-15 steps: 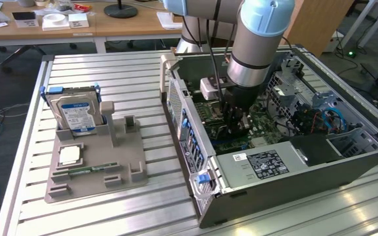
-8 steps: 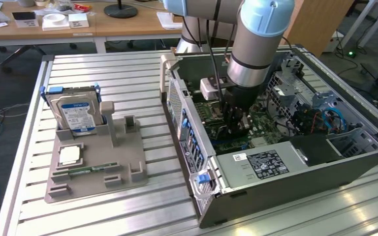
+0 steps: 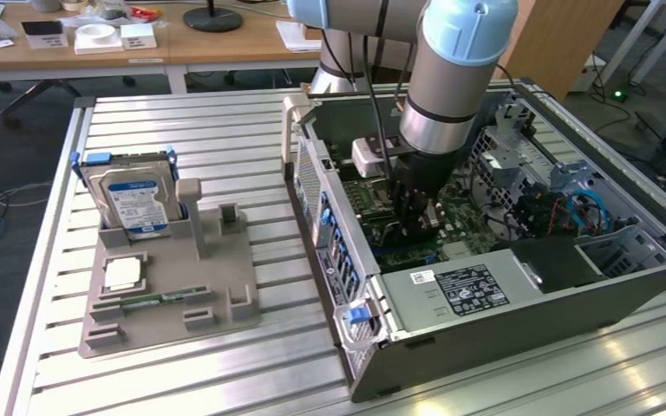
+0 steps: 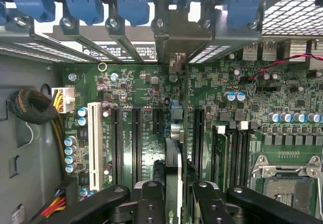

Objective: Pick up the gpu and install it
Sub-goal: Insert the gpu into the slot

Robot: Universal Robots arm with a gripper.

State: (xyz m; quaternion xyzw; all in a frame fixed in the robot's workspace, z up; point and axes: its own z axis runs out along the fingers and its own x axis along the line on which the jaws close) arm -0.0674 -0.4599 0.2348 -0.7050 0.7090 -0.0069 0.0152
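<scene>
Exterior view: ribbed metal table (image 3: 194,130) with an open computer case (image 3: 489,286) on it, wooden desks (image 3: 171,43) behind.
Table carries a grey holder tray (image 3: 166,299) well apart from the case, toward the exterior view's left; a silver blue-labelled hard drive (image 3: 134,201) stands upright in it and a green memory stick (image 3: 148,301) lies flat. Arm (image 3: 449,95) reaches down into the case. Wrist view: gripper (image 4: 174,196) part-closed, black fingers (image 4: 151,204) pressed on either side of the gpu (image 4: 173,178). Card seen edge-on, thin dark board, standing upright over the green motherboard (image 4: 141,82), between black expansion slots (image 4: 136,138). Silver bracket (image 4: 176,37) sits at the rear slot openings, under blue clips (image 4: 83,2).
</scene>
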